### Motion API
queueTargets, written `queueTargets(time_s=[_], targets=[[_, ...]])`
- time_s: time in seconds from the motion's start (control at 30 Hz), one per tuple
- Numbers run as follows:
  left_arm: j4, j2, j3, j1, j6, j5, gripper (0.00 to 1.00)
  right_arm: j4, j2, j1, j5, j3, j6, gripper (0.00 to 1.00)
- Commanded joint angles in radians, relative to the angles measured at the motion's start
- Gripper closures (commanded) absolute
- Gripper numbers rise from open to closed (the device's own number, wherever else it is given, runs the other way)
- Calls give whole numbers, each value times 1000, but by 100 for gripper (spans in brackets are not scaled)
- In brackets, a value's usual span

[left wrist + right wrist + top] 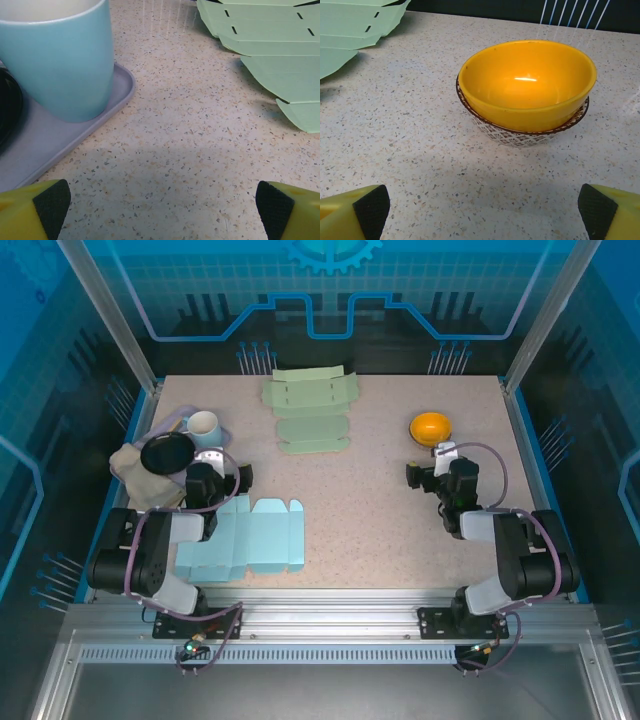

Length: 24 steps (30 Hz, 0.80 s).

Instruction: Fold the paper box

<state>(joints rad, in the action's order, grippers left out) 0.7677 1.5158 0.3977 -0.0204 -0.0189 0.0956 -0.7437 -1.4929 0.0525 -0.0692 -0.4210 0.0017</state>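
A flat light-blue paper box blank (245, 538) lies unfolded on the near left of the table, partly under my left arm. Flat pale-green blanks (310, 410) are stacked at the back centre; their edges show in the left wrist view (270, 45) and the right wrist view (355, 25). My left gripper (215, 475) hovers just beyond the blue blank. It is open (162, 210), with bare table between its pads (50, 205). My right gripper (432, 472) stands open on the right (482, 212), holding nothing.
A light-blue mug (203, 426) (60, 55) stands on a grey tray (45, 145) at the left, beside a black bowl (167, 452) and a beige cloth (135, 470). An orange bowl (430, 427) (527, 85) sits nested in a patterned bowl (520, 132), just ahead of my right gripper.
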Motion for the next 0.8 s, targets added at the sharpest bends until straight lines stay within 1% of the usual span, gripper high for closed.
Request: queueTargets(time_s=[0.0, 0.77], targets=[[5, 0, 25, 10, 19, -27, 1, 1, -10, 6, 17, -16, -13, 0], [4, 0, 26, 17, 13, -37, 1, 3, -10, 0, 29, -16, -11, 0]])
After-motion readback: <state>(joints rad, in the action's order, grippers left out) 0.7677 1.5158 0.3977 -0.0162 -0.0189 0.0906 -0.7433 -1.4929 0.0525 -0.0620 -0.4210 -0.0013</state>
